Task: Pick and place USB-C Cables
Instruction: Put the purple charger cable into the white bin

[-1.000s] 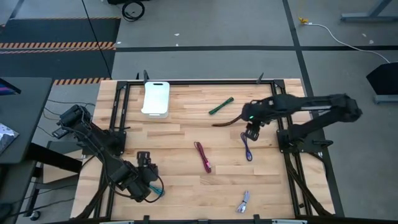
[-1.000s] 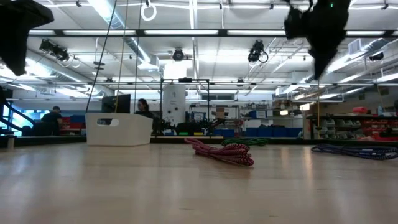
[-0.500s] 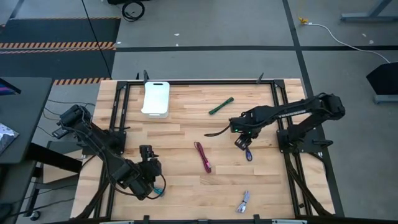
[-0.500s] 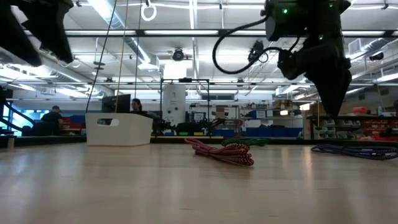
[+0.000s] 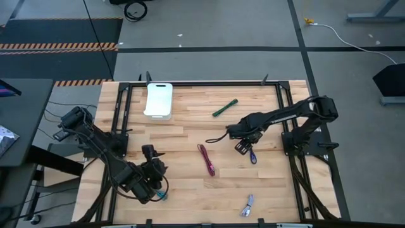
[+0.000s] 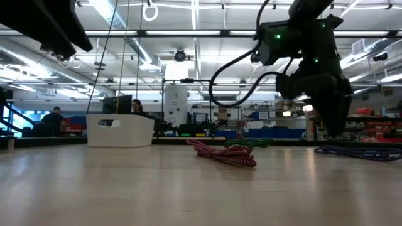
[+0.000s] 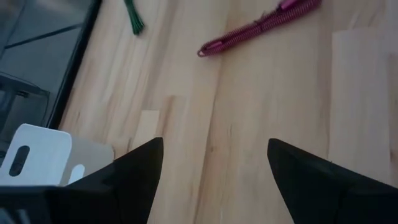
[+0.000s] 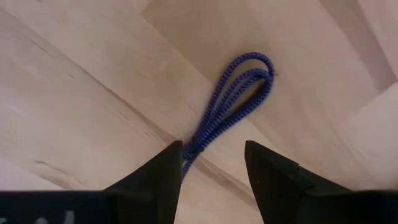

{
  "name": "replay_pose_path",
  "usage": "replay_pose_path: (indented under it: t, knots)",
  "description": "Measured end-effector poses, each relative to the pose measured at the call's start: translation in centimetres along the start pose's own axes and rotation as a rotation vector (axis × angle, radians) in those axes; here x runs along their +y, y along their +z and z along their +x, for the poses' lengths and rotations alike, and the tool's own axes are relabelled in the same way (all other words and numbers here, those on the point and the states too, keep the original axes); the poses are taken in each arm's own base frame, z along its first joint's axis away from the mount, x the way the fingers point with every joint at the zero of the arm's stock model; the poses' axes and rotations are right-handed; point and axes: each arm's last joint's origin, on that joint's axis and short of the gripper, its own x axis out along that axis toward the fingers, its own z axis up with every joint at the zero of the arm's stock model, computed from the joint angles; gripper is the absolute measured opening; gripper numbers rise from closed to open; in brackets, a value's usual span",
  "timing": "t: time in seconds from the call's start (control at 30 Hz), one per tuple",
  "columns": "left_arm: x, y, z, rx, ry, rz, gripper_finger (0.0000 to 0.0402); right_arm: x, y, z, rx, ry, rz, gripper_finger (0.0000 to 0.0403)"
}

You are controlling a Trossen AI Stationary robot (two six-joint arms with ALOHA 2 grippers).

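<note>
I am hovering my right gripper (image 5: 243,147) over the purple cable (image 5: 252,154), which is lying as a folded loop on the table (image 5: 190,190) toward its right side; in my right wrist view the loop (image 8: 236,102) is running out from between my fingers (image 8: 158,171), which are standing apart with nothing held. So this looks like the approach step of a pick, grasp not yet made. The next move probably calls for dropping straight down so both fingers straddle the doubled strands, then closing (thin bundle, so the tips may need to reach nearly to the wood). My left gripper (image 5: 152,172) is waiting near the table's front left corner, jaws spread wide and empty. The magenta cable (image 5: 207,159) is lying mid-table, the dark green cable (image 5: 224,107) toward the back, and the white bin (image 5: 158,100) at the back left seems the likely destination.
</note>
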Motion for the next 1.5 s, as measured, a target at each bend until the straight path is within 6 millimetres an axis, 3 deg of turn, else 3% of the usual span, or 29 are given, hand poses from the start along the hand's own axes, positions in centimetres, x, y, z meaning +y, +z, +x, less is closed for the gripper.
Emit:
replay_pose_path:
  t: [0.23, 0.53, 1.03, 1.17, 1.37, 1.5]
  knots:
    - [-0.2, 0.3, 0.0, -0.048, 0.007, -0.045, 0.0298, 0.4, 0.2, 1.3, 0.053, -0.006, -0.025, 0.0181]
    - [-0.6, 0.8, -0.1, -0.072, -0.034, -0.094, 0.0298, -1.2, -1.0, 3.8, 0.119, -0.022, 0.005, 0.0181]
    - [-0.6, 0.8, 0.0, -0.082, -0.021, -0.091, 0.0298, -0.7, -1.4, 3.6, 0.056, -0.052, -0.090, 0.0157]
    - [-0.5, 0.8, 0.0, -0.087, -0.015, -0.092, 0.0298, -0.4, -1.6, 3.6, 0.050, -0.053, -0.143, 0.0124]
    - [-0.6, 0.9, 0.0, -0.094, -0.017, -0.100, 0.0298, -0.4, -1.7, 3.6, 0.052, -0.054, -0.185, 0.0020]
    - [-0.6, 0.9, 0.0, -0.103, -0.007, -0.099, 0.0298, -0.3, -1.6, 3.6, 0.044, -0.051, -0.191, 0.0027]
